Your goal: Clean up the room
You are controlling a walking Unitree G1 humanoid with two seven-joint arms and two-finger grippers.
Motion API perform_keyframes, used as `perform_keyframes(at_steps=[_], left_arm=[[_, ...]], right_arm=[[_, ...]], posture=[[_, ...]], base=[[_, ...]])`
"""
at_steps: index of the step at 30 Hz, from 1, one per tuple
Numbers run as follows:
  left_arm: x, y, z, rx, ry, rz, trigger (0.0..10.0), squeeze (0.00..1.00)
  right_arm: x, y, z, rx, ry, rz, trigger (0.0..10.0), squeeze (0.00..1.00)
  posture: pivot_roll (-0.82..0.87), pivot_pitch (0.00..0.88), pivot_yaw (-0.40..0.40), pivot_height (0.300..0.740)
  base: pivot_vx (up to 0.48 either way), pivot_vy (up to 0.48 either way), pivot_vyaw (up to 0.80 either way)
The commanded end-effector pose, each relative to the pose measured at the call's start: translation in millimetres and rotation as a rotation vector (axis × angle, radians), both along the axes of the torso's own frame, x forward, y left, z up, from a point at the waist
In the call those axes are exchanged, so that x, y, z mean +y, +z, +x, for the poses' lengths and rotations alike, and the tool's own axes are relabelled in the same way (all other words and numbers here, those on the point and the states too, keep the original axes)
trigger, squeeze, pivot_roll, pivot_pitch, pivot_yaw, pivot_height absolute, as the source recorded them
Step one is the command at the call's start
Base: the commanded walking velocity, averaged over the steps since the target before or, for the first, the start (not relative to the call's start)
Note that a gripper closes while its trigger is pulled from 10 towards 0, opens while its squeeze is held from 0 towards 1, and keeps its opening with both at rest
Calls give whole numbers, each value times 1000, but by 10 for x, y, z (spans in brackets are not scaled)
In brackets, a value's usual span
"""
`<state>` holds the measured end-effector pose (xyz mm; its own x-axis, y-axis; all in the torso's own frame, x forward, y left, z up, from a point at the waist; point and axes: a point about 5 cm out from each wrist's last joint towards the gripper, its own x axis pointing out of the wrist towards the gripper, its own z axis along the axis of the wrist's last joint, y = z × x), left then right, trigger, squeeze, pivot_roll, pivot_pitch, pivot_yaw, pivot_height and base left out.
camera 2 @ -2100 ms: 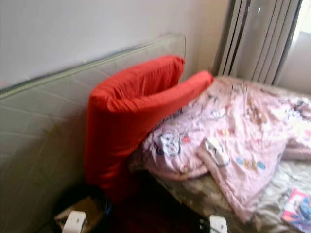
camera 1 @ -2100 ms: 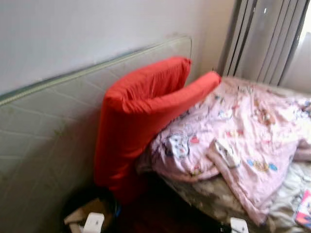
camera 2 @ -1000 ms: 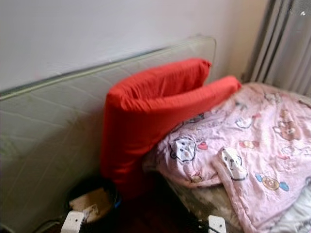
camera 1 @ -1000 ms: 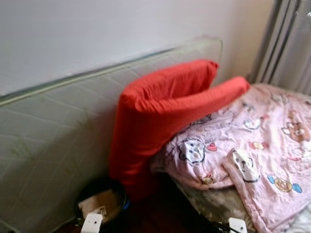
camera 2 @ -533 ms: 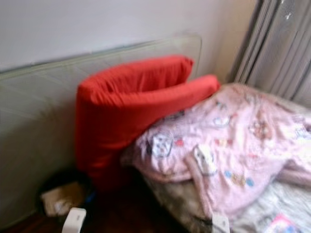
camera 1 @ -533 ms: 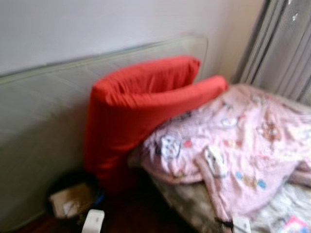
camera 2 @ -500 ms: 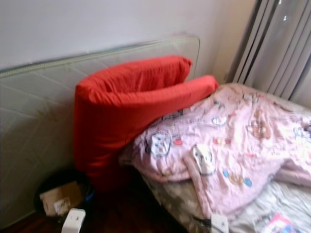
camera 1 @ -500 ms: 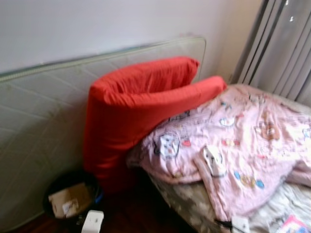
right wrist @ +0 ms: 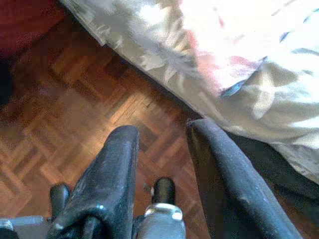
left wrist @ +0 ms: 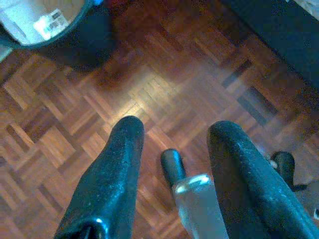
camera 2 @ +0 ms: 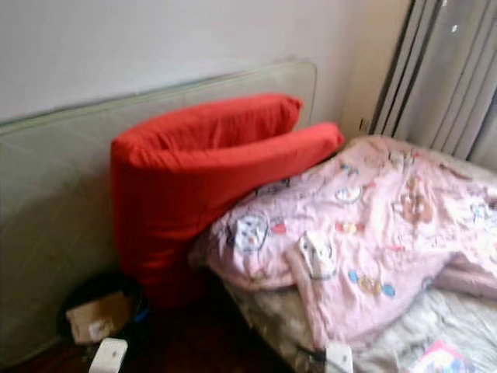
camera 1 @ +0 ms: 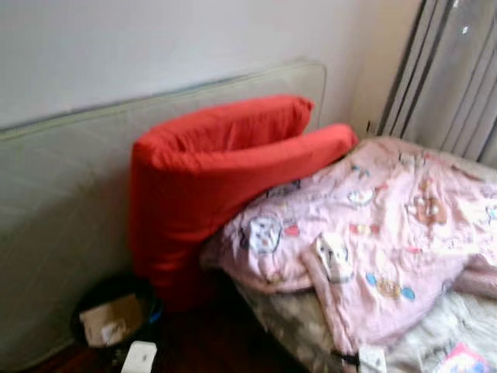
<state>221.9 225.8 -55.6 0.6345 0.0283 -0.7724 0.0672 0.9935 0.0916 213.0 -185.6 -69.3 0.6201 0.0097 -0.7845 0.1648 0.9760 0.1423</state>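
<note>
Both grippers you're running are hanging open over parquet floor point(left wrist: 164, 89): left gripper point(left wrist: 172, 130) near the bin point(left wrist: 35, 22), right gripper point(right wrist: 162, 132) beside the bed edge point(right wrist: 164, 55).

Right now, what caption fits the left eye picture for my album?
Red cushion leaning on an upright mattress, beside a pink cartoon blanket on the bed.

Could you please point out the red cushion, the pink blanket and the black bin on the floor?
red cushion point(camera 1: 194, 194): left eye view, its front face.
pink blanket point(camera 1: 388, 225): left eye view, its middle.
black bin point(camera 1: 101, 294): left eye view, its rim.
</note>
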Motion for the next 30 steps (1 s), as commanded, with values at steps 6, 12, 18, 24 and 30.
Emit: perform_keyframes(at_steps=[6,12,18,24,30], left_arm=[[0,-14,-27,13,-48,11,10000,0],[24,-18,-48,17,-75,26,10000,0],[41,-36,-92,4,-62,32,10000,0],[31,-64,-149,-24,-24,21,10000,0],[23,-101,-219,-21,-17,20,10000,0]], right_arm=[[-28,-23,-60,-29,-65,0,10000,0],[-3,-33,-79,-43,-82,8,10000,0],[-2,-55,-129,-50,-97,5,10000,0],[-25,-74,-186,-56,-75,-15,10000,0],[-40,-101,-253,-55,-72,-23,10000,0]], posture=[[8,20,33,740],[-7,32,50,740],[4,65,49,740],[22,86,26,740],[24,94,15,740]], base=[[0,-276,0],[0,-275,0],[0,-276,0],[0,-81,0],[0,-287,0]])
